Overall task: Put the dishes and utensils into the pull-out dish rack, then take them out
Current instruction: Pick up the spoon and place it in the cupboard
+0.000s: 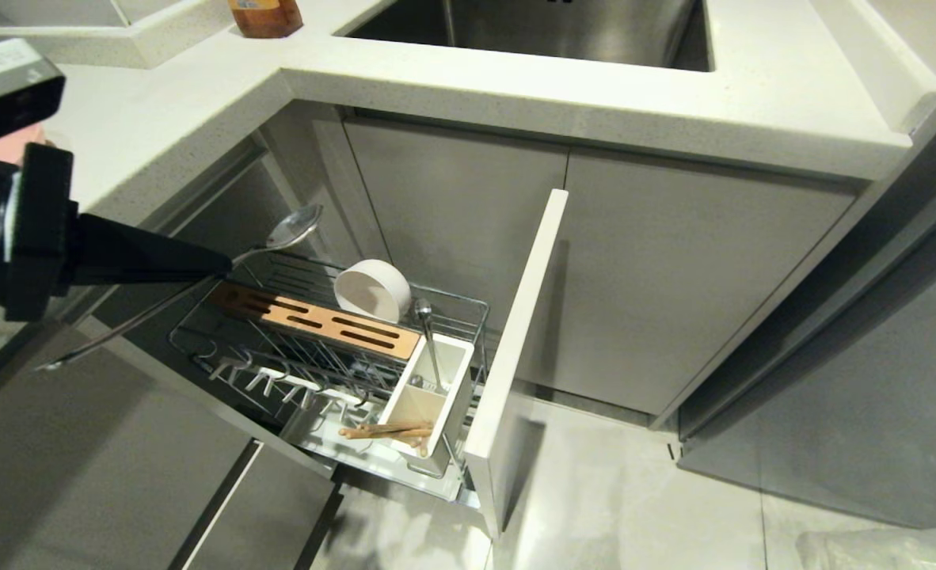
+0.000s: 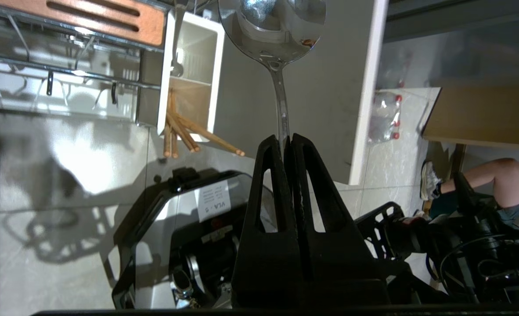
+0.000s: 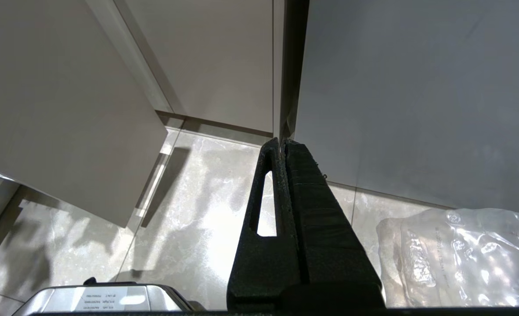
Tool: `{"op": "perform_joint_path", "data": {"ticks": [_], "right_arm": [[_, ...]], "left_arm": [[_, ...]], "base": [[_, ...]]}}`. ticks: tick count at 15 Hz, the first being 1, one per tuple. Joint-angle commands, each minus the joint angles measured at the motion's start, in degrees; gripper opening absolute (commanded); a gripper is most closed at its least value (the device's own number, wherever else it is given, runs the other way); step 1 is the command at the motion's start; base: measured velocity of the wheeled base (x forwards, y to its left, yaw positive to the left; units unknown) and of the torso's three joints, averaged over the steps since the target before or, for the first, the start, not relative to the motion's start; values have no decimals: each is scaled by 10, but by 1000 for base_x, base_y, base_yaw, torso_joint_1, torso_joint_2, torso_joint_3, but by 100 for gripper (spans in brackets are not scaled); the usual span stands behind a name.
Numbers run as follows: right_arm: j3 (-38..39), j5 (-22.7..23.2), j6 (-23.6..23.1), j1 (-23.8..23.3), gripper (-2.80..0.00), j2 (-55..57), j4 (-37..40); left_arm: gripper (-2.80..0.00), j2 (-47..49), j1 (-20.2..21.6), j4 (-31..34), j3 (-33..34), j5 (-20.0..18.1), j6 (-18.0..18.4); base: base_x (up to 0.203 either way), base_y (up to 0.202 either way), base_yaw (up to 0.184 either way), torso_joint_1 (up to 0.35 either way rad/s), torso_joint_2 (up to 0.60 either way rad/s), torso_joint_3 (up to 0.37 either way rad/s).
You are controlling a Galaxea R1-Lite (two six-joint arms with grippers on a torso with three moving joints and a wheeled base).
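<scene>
A slim metal spoon [image 1: 290, 231] is gripped by its handle in the closed left gripper [image 1: 226, 265], above the back left part of the pull-out dish rack [image 1: 468, 305]; its long axis runs on from the fingers, bowl end pointed up and away toward the counter edge, and its polished bowl is seen mirror-bright in the left wrist view [image 2: 272, 27]; a second metal utensil [image 1: 428, 340] stands upright in the white utensil box [image 1: 458, 378], handle end down; the light wooden chopsticks [image 1: 385, 431] lie tilted in the box's front compartment, tips jutting over its wall; the plain white bowl [image 1: 373, 290] is set on its side at the rack's back, just behind the slotted wooden block [image 1: 317, 319]; the tall pale-grey front panel [image 1: 515, 356] stands at the drawer's right; a person's bare leg [image 2: 490, 175] is seen on the floor beyond; the right gripper [image 3: 282, 142] is closed on nothing, well above the floor, where clear plastic wrapping [image 3: 461, 254] lies.
</scene>
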Motion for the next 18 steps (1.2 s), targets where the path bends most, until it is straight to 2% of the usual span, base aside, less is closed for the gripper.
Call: {"op": "perform_joint_path", "data": {"ticks": [1,4,5,9,13,18], "right_arm": [[1,0,0,0,-280,0,0],[1,0,0,1,-280,0,0],[2,0,0,1,-280,0,0],[2,0,0,0,-280,0,0],[1,-1,0,0,-280,0,0],[2,0,0,0,-280,0,0]], "left_arm": [[-280,34,-2,3,1,0,-1],[-280,77,-14,5,0,3,-2],[-280,91,-30,10,-1,6,-2],[-280,139,-75,49,-19,56,-7],[-280,189,-90,52,-49,88,-56],[-280,259,-108,63,-91,104,-118]], "base": [[0,0,0,0,0,0],[0,0,0,0,0,0],[0,0,0,0,0,0],[0,0,0,0,0,0],[0,0,0,0,0,0],[0,0,0,0,0,0]]}}
